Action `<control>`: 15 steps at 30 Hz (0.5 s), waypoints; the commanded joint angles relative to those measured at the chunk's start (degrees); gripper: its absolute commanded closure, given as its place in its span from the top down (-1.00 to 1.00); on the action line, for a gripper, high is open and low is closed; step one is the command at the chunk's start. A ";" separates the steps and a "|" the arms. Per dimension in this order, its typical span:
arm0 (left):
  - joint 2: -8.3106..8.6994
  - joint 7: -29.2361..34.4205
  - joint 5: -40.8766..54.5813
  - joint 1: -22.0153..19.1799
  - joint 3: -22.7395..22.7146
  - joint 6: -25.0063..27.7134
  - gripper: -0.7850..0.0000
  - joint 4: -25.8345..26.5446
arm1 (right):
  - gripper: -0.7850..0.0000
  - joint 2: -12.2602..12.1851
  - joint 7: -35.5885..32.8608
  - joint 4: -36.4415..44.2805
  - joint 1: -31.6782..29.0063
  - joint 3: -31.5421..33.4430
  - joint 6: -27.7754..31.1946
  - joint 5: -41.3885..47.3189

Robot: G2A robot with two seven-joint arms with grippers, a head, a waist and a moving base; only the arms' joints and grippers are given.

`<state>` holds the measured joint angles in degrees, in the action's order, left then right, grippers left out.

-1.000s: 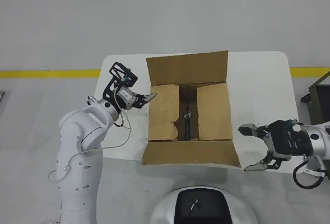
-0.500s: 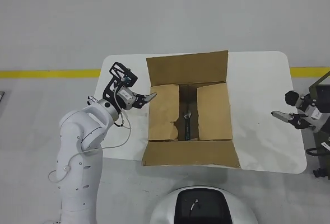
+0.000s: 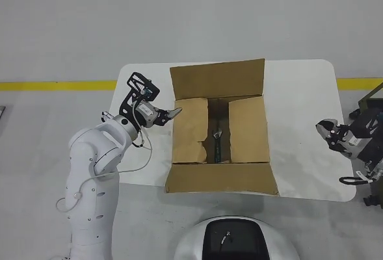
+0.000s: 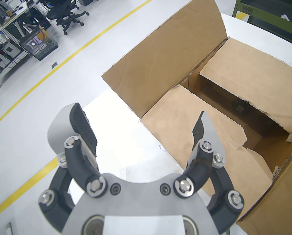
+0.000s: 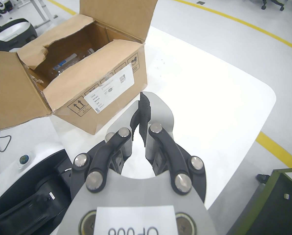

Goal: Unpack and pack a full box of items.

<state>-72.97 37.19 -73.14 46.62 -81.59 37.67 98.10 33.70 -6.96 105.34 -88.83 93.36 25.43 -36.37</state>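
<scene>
A brown cardboard box stands in the middle of a white, round-cornered table, its long sides running toward the left and right edges. The far flap stands up and leans back, the near flap hangs out over the near edge, and the two side flaps fold inward with a narrow gap between them. Through that gap a slim dark item lies on the bottom — what it is cannot be told. In the right wrist view something clear with a blue band lies inside, and a white label sits on the box's right wall.

The left gripper hangs over the table's left edge, just beside the box's left side; its jaws are released, spread wide around nothing. The right gripper is at the table's right edge, well apart from the box, its jaws clenched pad to pad and empty.

A dark green metal shelf stands off the right edge — a yellow floor line runs behind the table.
</scene>
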 commanded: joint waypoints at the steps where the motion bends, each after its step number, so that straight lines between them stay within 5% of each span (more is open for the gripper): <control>1: 0.00 0.00 0.00 0.00 0.00 0.00 1.00 0.00 | -1.00 0.42 3.88 -0.28 0.24 -0.11 -0.98 -1.01; 8: 0.00 0.00 0.00 0.00 0.00 0.00 1.00 0.00 | -1.00 2.73 18.56 -1.77 4.94 -6.79 -4.29 -2.92; 15: 0.00 0.00 0.00 0.00 0.00 0.00 1.00 0.00 | -1.00 5.50 19.93 -4.88 16.02 -18.44 -6.25 -9.42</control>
<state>-72.97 37.19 -73.14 46.62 -81.59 37.67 98.10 38.85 13.09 100.99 -74.58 76.53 18.98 -45.33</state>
